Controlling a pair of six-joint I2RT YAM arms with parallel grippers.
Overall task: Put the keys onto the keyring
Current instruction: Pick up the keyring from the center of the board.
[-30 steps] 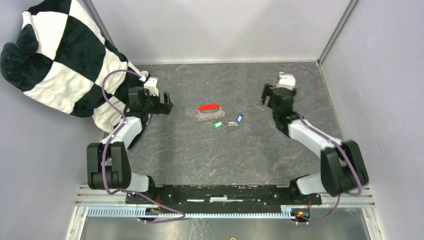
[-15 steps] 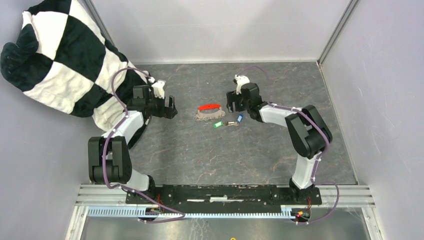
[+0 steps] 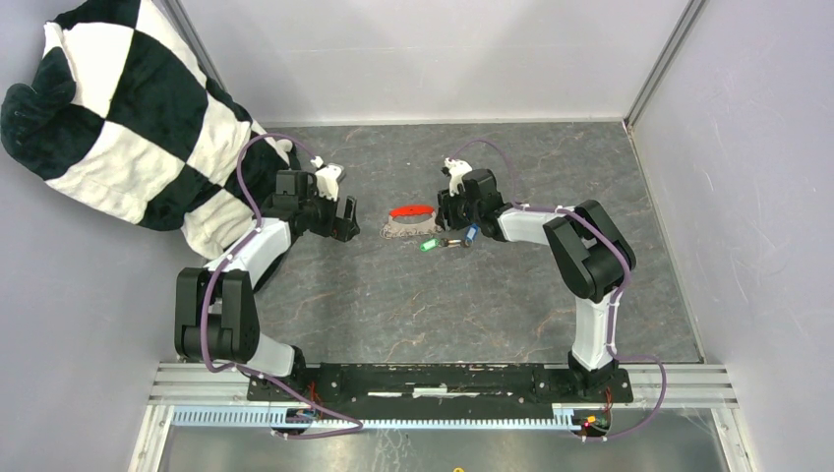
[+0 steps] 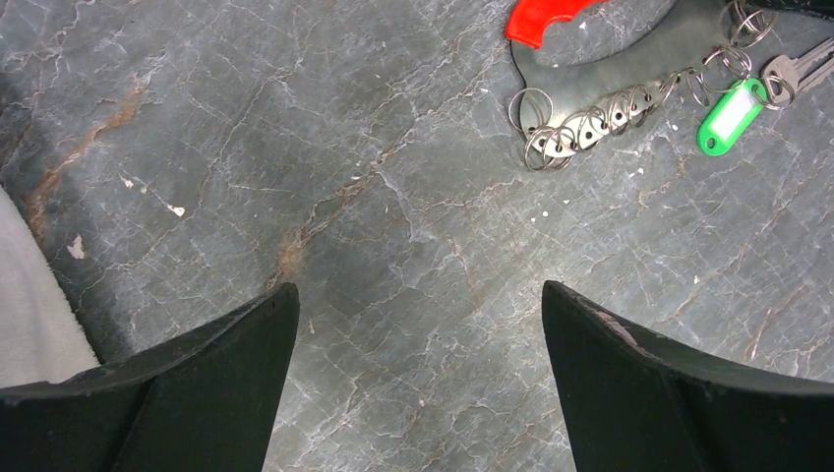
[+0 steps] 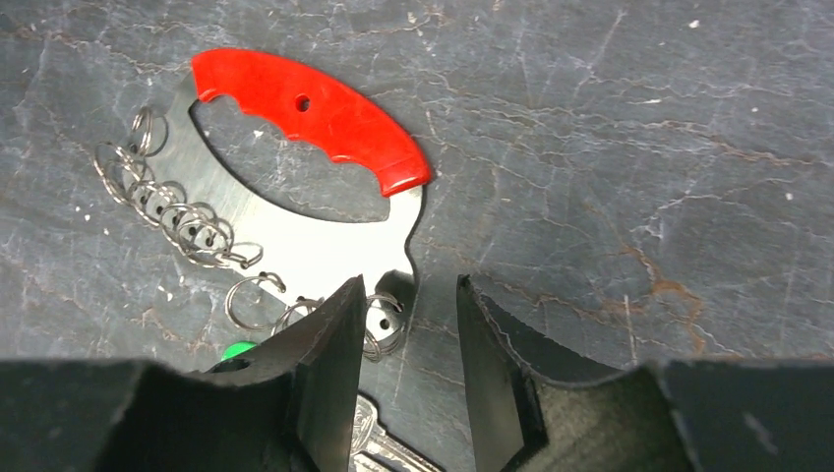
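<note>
On the table [image 3: 472, 295], the green key [image 4: 731, 116] and blue key [image 3: 471, 233] lie just nearer than the red-handled keyring [image 5: 315, 246]. The right claw [image 5: 408, 290] hangs over the keyring's end, fingers narrowly parted. The left claw [image 4: 415, 295] is spread wide and empty, off to the keyring's left.

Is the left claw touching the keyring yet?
Apart. The left wrist view shows bare table between the open left claw and the keyring.

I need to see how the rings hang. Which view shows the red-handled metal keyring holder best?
Right wrist: the red-handled metal keyring holder is close, rings distinct. Left wrist crops it at the edge; top external shows it tiny.
</note>
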